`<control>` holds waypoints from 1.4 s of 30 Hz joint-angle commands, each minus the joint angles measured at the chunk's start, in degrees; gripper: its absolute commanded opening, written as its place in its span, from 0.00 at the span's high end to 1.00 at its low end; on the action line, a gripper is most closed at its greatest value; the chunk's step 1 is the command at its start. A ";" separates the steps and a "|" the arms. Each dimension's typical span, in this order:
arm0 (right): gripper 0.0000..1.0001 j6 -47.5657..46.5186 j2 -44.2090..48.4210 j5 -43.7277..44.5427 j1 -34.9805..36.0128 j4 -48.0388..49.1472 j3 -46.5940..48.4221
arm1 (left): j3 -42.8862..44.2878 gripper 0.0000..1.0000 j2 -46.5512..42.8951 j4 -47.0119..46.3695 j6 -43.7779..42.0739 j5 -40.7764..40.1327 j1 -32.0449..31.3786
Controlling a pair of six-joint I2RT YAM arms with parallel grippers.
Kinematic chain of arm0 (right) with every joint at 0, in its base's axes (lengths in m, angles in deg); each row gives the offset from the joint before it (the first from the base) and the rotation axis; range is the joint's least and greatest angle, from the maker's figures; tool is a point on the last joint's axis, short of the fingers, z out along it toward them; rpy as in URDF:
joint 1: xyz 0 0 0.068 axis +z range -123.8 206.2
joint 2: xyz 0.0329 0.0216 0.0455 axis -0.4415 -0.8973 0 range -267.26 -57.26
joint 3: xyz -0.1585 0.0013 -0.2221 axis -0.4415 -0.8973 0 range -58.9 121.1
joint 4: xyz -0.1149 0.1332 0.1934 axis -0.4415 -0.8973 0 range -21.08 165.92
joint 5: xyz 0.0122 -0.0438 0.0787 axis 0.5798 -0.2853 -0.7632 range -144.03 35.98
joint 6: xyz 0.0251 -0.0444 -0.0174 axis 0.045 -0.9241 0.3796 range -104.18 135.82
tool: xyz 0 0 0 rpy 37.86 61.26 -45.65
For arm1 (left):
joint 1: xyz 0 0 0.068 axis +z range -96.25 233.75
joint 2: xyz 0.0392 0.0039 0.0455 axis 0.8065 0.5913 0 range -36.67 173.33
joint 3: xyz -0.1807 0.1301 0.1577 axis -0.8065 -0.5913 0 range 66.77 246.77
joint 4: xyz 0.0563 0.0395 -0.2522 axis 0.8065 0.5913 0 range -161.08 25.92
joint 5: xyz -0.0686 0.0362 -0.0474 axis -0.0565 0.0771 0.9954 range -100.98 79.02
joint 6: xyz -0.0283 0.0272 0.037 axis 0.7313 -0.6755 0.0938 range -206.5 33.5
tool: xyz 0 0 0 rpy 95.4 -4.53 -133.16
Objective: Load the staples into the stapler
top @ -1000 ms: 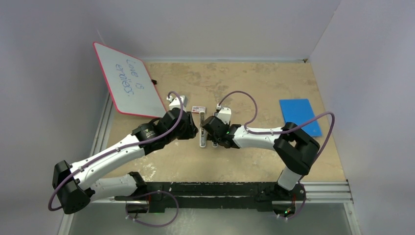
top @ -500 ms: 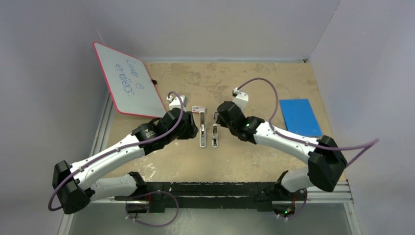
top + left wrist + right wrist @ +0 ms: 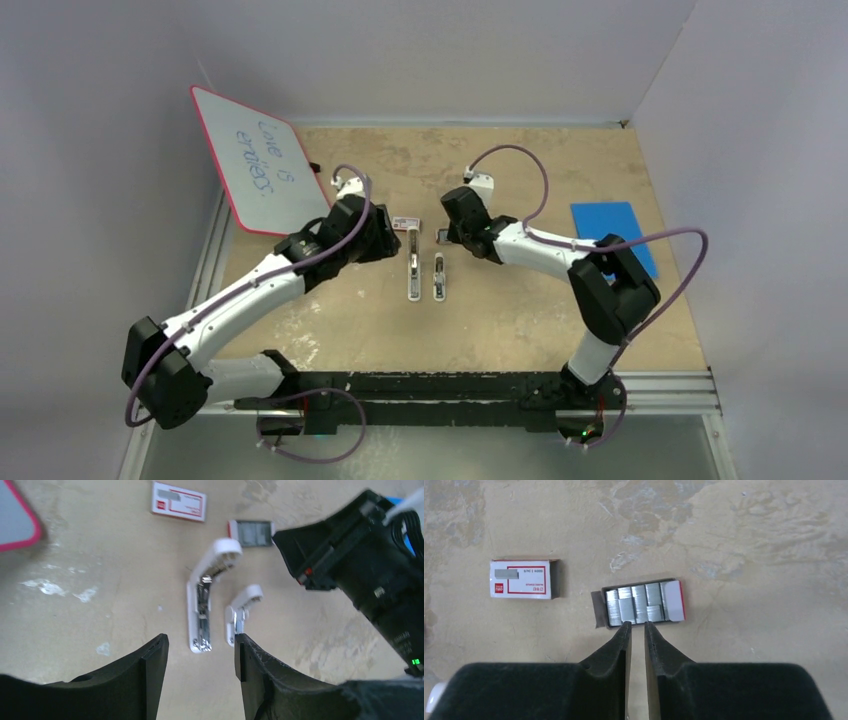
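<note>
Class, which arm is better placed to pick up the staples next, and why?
Right: the right gripper sits at the staples, while the left gripper hangs open over the stapler, farther away.

Plain pale grey walls close in a mottled beige table, a metal rail along its near edge, evenly lit

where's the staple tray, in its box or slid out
Out. The tray lies beside the red-and-white box, apart from it, open side up, with rows of grey staples showing inside.
</note>
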 commanded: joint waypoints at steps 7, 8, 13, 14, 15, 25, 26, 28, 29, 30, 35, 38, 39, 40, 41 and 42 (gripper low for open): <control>0.66 -6.18 -6.93 -2.64 -0.37 4.47 8.32 | 4.78 0.49 4.99 -4.20 -4.57 -4.26 7.03; 0.64 -6.19 -7.13 -2.49 -0.33 4.81 8.31 | 5.02 0.49 5.59 -4.47 -4.75 -4.26 7.53; 0.64 -6.99 -9.00 -0.98 -0.33 3.21 9.68 | 4.45 0.49 7.23 -6.52 -5.32 -2.20 9.64; 0.67 -7.11 -9.04 -1.55 -0.35 3.45 9.61 | 4.23 0.49 7.44 -6.99 -5.41 -1.57 10.03; 0.69 -7.11 -9.07 -2.12 -0.31 3.69 9.52 | 4.05 0.49 7.69 -7.53 -5.58 -1.06 10.43; 0.72 -6.12 -10.77 -2.35 -0.32 3.08 9.48 | 4.56 0.50 10.06 -7.46 -7.37 -0.43 10.83; 0.70 -6.03 -11.07 -2.16 -0.33 3.01 9.65 | 4.55 0.50 10.22 -7.44 -7.37 -0.25 10.79; 0.68 -5.56 -11.66 -1.77 -0.36 3.01 9.90 | 4.59 0.50 10.65 -7.40 -7.67 0.10 10.76; 0.67 -5.50 -11.87 -1.74 -0.31 3.01 9.83 | 4.75 0.50 10.91 -7.15 -7.80 0.16 10.79; 0.67 -5.47 -12.06 -1.74 -0.31 3.01 9.83 | 4.99 0.50 11.32 -6.88 -7.89 0.17 10.81; 0.75 -5.60 -12.60 -1.56 -0.31 3.01 9.59 | 5.36 0.50 12.23 -6.19 -7.90 0.25 10.77; 0.77 -5.45 -12.52 -0.99 -0.33 3.01 9.55 | 5.25 0.51 12.23 -6.31 -7.77 0.34 10.82; 0.77 -5.47 -12.50 -0.84 -0.34 3.01 9.52 | 5.17 0.51 12.23 -6.34 -7.73 0.41 10.81; 0.77 -5.48 -12.49 -0.85 -0.31 3.01 9.48 | 5.09 0.51 12.23 -6.36 -7.73 0.54 10.82; 0.77 -5.57 -12.61 -0.75 -0.38 3.01 9.47 | 5.07 0.50 12.17 -6.37 -7.77 0.66 10.79; 0.77 -5.50 -12.76 -0.67 -0.34 3.01 9.47 | 5.07 0.51 12.25 -6.37 -7.87 0.77 10.83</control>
